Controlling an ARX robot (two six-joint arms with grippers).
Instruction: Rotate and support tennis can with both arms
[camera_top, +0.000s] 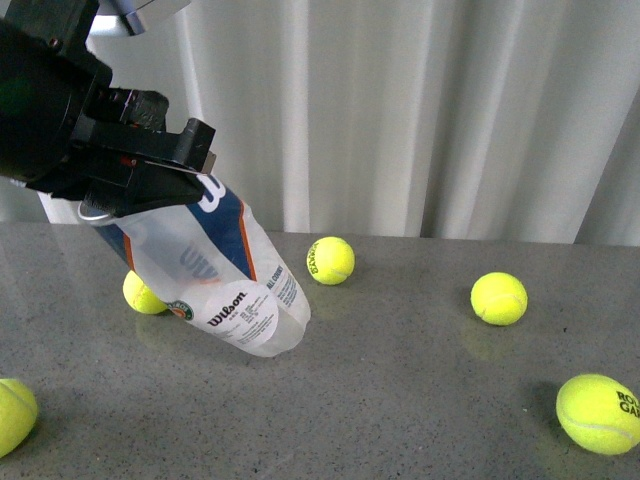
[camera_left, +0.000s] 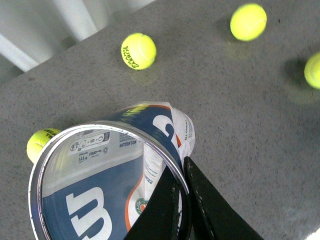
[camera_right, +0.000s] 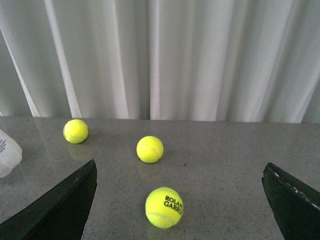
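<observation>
Pinches the rim of the tilted tennis can with the left hand, base clear of the tabletop. Holds the right hand spread wide, grasping nothing.

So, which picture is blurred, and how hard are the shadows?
Front view: the left arm is a dark, soft-edged mass near the lens; the tennis can label reads sharp. Left wrist view: the can's far label is slightly smeared. Right wrist view: sharp, faint soft shadows under the tennis balls.

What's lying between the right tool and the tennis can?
Only loose tennis balls: one sits just ahead of the open right tool, another nearer the tennis can, which leans to the robot's left. Nothing else visible.
</observation>
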